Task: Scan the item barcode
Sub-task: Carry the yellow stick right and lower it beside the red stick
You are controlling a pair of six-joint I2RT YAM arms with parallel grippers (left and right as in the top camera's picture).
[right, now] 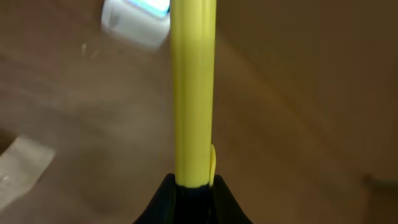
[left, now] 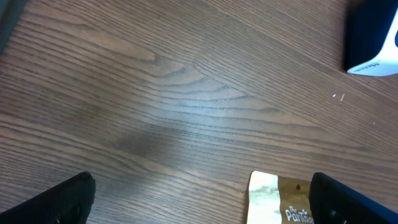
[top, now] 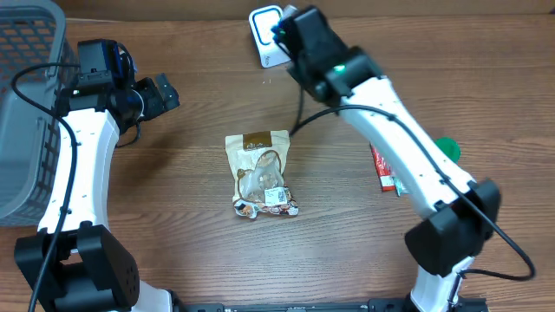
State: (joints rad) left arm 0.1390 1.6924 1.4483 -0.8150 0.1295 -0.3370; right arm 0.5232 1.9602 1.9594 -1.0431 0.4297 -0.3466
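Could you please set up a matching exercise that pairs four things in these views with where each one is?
Things:
1 snack bag
2 grey basket
3 white scanner
4 yellow item

Places:
A far edge of the table
B clamped in the right gripper
C middle of the table
D left edge of the table

Pairs: 1-C; 2-D; 3-A; 4-B
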